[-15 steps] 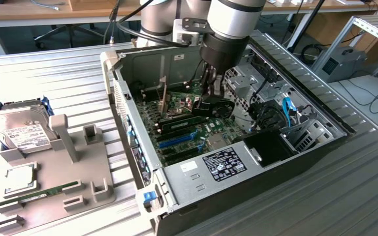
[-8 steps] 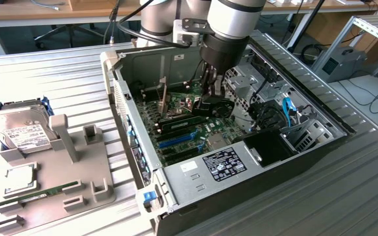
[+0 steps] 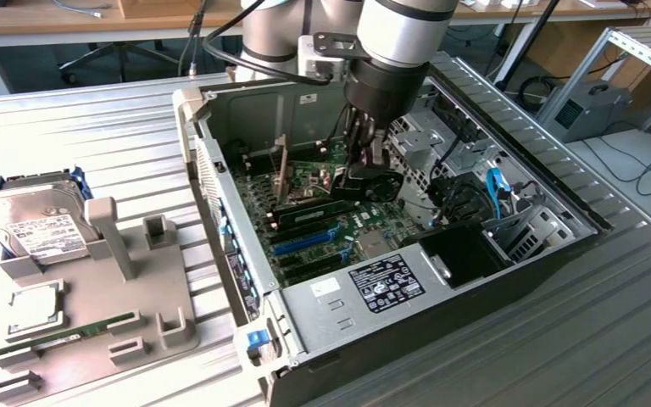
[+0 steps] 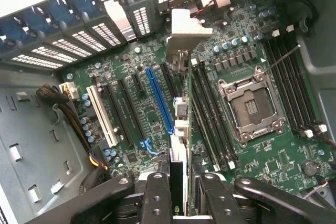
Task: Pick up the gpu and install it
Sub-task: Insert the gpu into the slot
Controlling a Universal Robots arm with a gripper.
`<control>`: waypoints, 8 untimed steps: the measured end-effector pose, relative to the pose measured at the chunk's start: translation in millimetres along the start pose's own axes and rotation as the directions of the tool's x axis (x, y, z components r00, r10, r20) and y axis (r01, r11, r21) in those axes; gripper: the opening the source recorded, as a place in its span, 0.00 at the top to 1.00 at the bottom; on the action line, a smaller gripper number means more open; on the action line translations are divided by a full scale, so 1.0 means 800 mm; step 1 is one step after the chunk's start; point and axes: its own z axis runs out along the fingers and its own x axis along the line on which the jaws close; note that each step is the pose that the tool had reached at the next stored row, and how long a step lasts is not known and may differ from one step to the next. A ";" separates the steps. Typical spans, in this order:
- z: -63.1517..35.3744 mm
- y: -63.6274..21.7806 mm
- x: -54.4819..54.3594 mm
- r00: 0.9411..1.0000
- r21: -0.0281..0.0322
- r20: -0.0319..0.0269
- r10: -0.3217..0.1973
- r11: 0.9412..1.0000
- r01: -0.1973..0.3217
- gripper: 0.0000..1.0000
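My tool point(image 4: 181, 192) grips the gpu point(image 4: 179, 129) edge-on, bracket toward the case's rear slots, just beside the motherboard's blue slot point(image 4: 159, 98) for seating.

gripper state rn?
Gripper: shut on the gpu, held edge-on over the motherboard slots inside the case.

Work surface: a ribbed, silver-grey metal table point(image 3: 99, 144). Resting directly on it, an open black and grey computer tower case point(image 3: 552, 254) laid on its side, near the centre. Just beside it, toward the exterior view's left, lies a flat grey plastic parts holder point(image 3: 133, 331) with upright pegs.
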 end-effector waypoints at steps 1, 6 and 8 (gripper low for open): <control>0.000 0.000 0.000 1.000 0.000 0.000 -0.009 1.000 0.009 0.74; 0.000 0.000 0.000 0.999 0.000 -0.001 -0.040 0.999 0.040 0.74; 0.000 0.000 0.000 0.999 -0.001 -0.002 -0.049 0.999 0.049 0.74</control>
